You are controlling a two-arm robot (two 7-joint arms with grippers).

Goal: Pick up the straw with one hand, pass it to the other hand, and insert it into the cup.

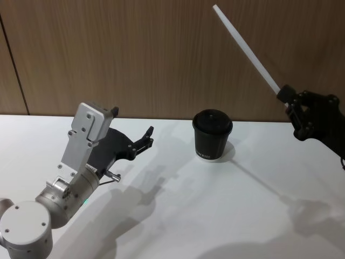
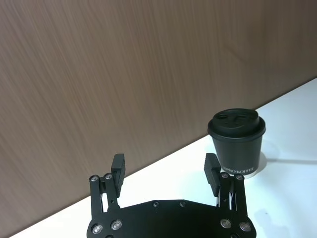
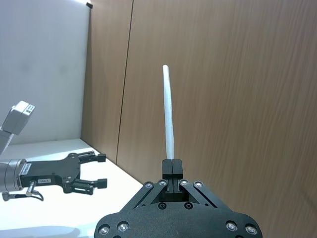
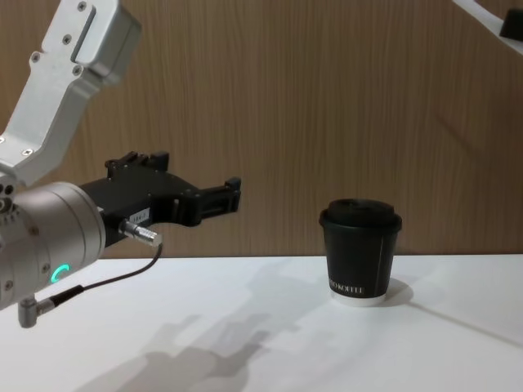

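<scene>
The white straw (image 1: 247,48) slants up and to the left, high above the table, its lower end pinched in my right gripper (image 1: 284,96), which is shut on it at the right. In the right wrist view the straw (image 3: 169,114) rises straight out of the shut right gripper (image 3: 172,166). The black lidded cup (image 1: 212,135) stands upright on the white table, below and left of the straw. My left gripper (image 1: 146,137), on its silver wrist, hovers open left of the cup with nothing between its fingers. In the left wrist view the cup (image 2: 237,141) lies beyond the open left gripper (image 2: 165,171).
A wood-panelled wall (image 1: 161,54) runs close behind the cup. The white table (image 1: 215,216) spreads out in front. A thin dark cable (image 4: 106,278) loops under the left wrist, and the chest view shows the cup (image 4: 359,253) right of the left gripper (image 4: 231,194).
</scene>
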